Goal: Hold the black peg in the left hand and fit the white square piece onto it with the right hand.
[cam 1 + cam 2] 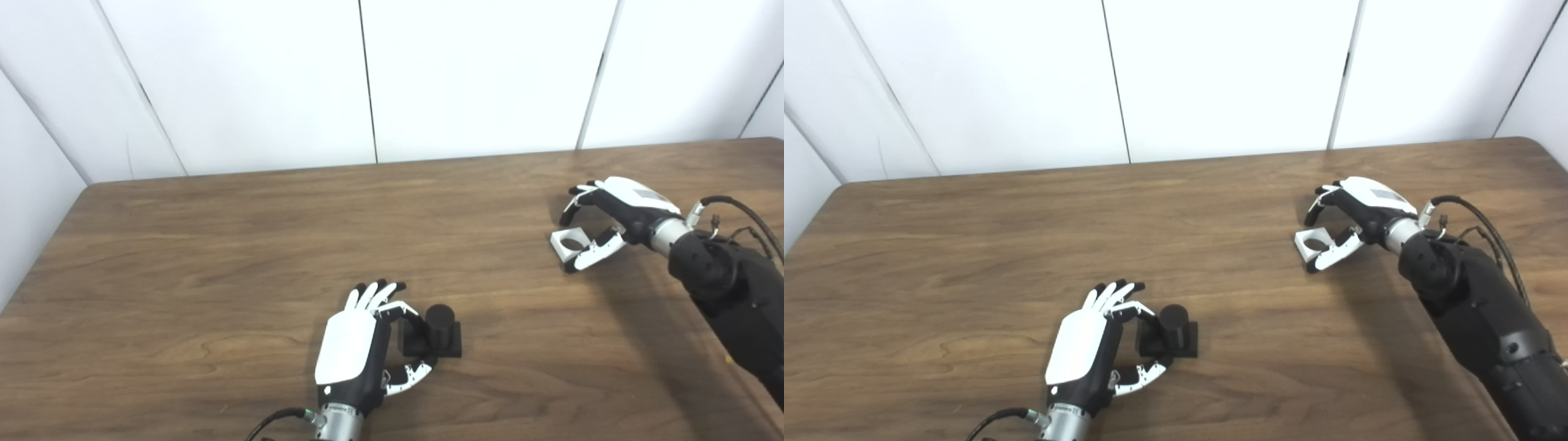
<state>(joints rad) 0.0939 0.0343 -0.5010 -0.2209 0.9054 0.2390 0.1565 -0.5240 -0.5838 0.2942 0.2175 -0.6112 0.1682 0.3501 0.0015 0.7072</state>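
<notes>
- My left robot hand [358,349] sits low on the brown wooden surface [245,257], fingers and thumb spread apart around the black peg on its square black base [436,334]; I can't tell whether they touch it.
- The peg stands upright near the front edge.
- Well to the right, my right robot hand [603,223] curls loosely over the white square piece with a round hole [569,242], thumb beside it; the piece lies flat on the surface.

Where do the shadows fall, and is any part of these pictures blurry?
Left eye view: soft shadows spread left of the black peg and beside the right robot hand; mild blur overall. Right eye view: faint glare on the brown wooden table near the wall.
</notes>
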